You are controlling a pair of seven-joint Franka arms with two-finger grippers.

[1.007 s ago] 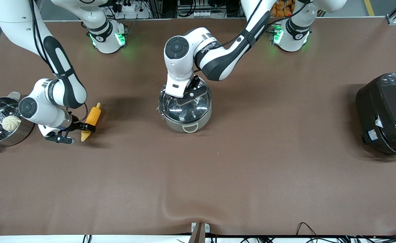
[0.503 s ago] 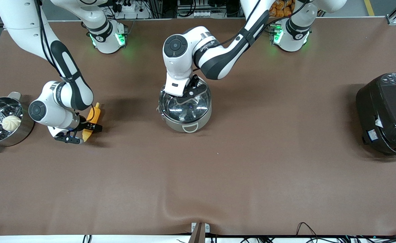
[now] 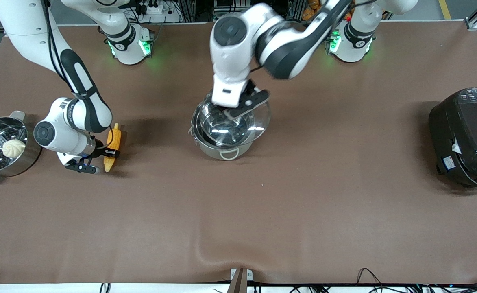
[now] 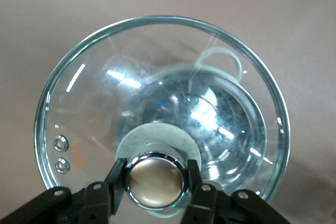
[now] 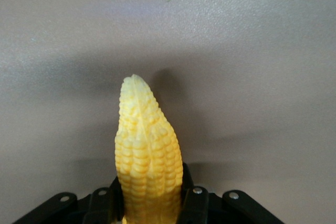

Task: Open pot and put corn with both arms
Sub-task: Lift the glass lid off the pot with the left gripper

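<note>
You see the left gripper [image 4: 155,182] clamped on the knob [image 4: 155,181], lid [image 3: 231,122] raised over the pot [image 3: 222,150]; right gripper [image 5: 149,203] is closing on the corn [image 3: 112,147] on the table [image 3: 303,195].

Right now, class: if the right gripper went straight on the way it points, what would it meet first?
The right gripper points down, its fingers closing on the corn cob, which fills the line ahead; past it, apparently just the brown table.

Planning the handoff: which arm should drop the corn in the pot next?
Right. Its hand is closing on the corn, still on the table. The left hand holds the lid by its knob over the pot.
</note>
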